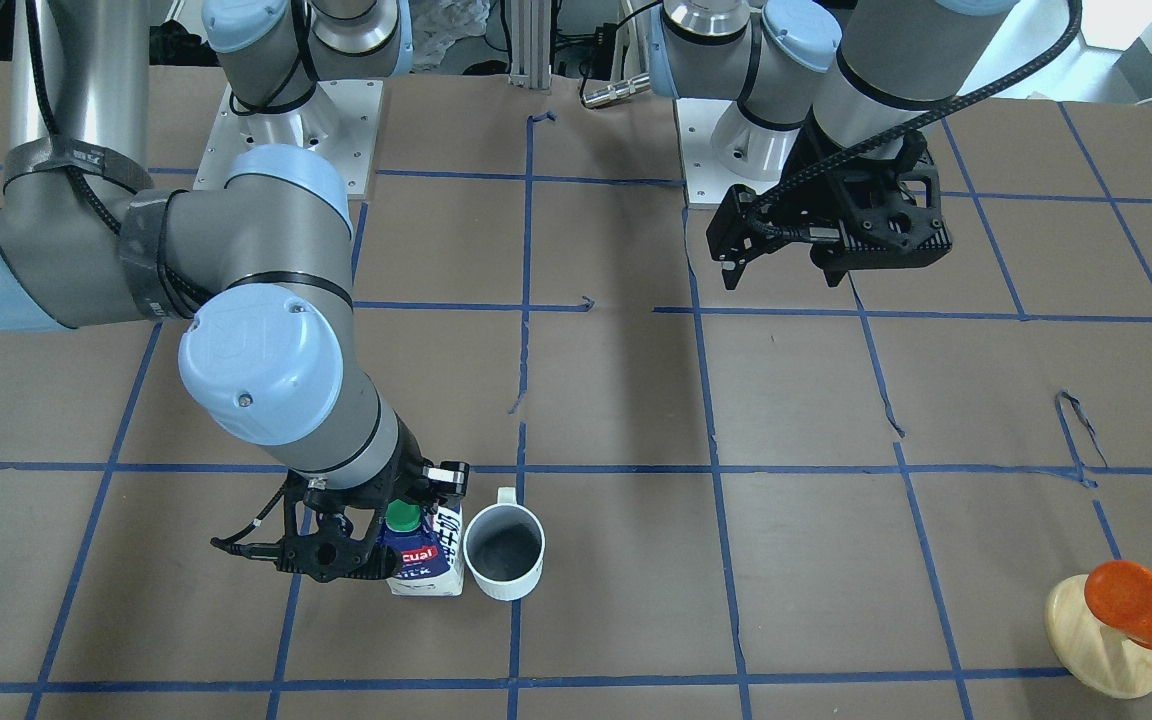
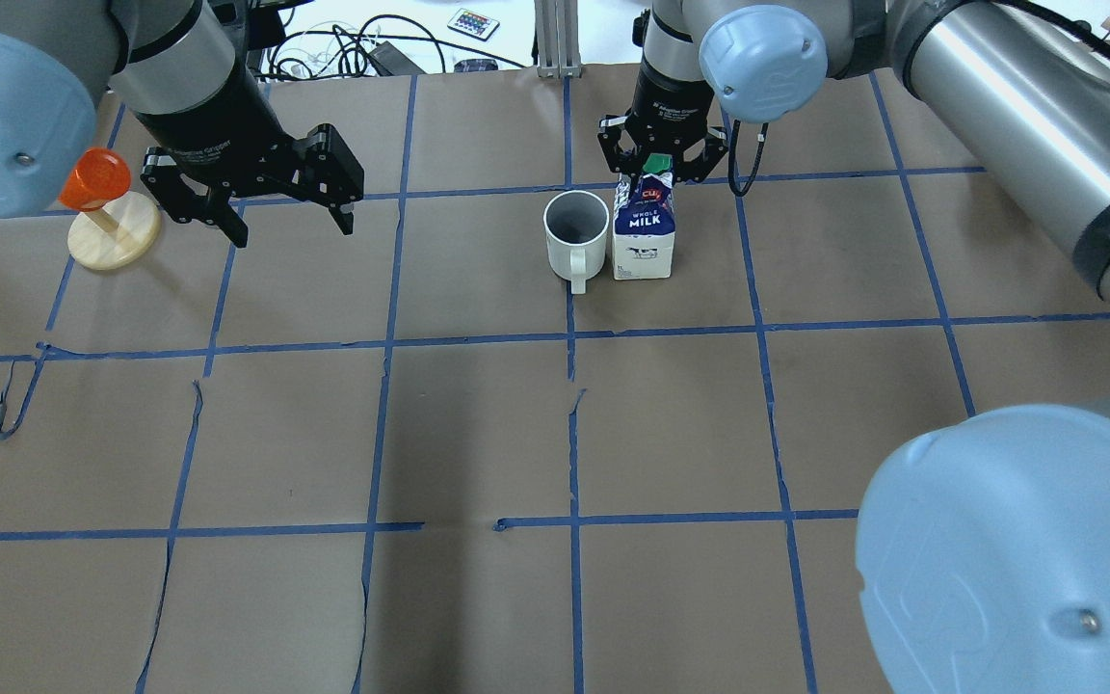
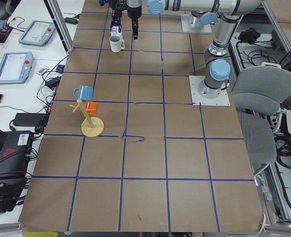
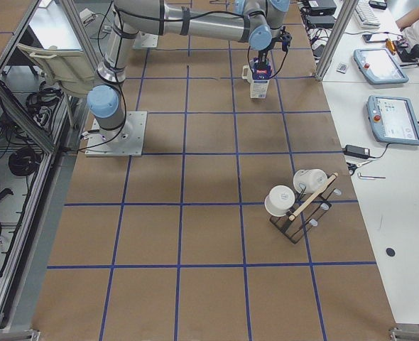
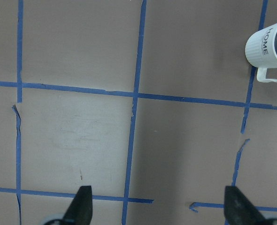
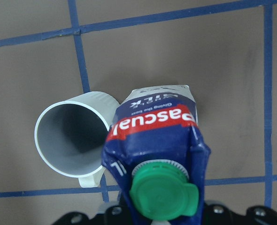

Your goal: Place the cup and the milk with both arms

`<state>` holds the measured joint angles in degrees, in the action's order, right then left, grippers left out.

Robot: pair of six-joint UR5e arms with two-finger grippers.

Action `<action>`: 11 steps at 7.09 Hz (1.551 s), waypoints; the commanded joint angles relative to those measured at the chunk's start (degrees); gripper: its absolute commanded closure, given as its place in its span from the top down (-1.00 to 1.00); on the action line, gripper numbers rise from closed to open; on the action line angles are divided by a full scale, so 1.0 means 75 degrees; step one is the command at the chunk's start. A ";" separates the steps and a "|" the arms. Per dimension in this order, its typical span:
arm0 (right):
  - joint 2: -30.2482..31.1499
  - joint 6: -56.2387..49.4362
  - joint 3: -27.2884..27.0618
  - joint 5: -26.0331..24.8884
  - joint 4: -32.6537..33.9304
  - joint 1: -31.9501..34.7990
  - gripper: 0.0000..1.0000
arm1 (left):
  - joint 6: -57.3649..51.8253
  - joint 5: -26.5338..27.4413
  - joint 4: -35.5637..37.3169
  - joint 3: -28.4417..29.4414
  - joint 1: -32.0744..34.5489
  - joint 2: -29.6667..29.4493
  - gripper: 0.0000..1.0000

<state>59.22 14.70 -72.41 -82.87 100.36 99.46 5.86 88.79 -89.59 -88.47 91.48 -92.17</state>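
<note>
Judging by the layout, the step in hand is setting down and letting go of the milk. Both items sit on the brown-paper surface [image 2: 478, 434] with its blue tape grid, on the far side from the robot base. The right arm [image 2: 998, 87] reaches out to them. The left arm [image 2: 179, 67] hangs well apart from both.

- **Items:** the milk carton [image 2: 645, 241] stands upright, green cap up, just beside the white mug [image 2: 575, 231] on the robot's right of it. Touching or not, cannot tell. The mug is upright, handle toward the robot.
- **Fingers:** the right fingers [image 2: 616, 149] straddle the carton's gable top. Pinching or loose, cannot tell. The left fingers [image 5: 82, 204] are spread wide with nothing between them.

To do it well:
1. Confirm the base is flat on the surface.
2. Open both sides evenly.
3. Lift straight up.

Sideways drift risks tipping the tall carton into the mug. 0 need to move the left arm.
</note>
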 commanded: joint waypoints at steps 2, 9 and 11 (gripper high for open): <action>0.0002 -0.0190 0.0011 -0.0083 0.0013 0.0004 1.00 | -0.0078 0.0009 0.0003 -0.0017 -0.0022 0.0020 1.00; 0.2282 -0.1540 -0.0712 -0.0669 -0.2013 -0.0803 1.00 | -0.0078 0.0009 0.0003 -0.0017 -0.0034 0.0020 1.00; 0.3151 -0.2029 -0.1742 -0.0762 -0.1910 -0.1062 1.00 | -0.0090 -0.0003 0.0015 0.0006 -0.0045 0.0020 1.00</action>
<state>78.90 1.92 -80.95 -88.03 85.76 92.72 5.25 88.79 -89.54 -88.55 91.21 -92.02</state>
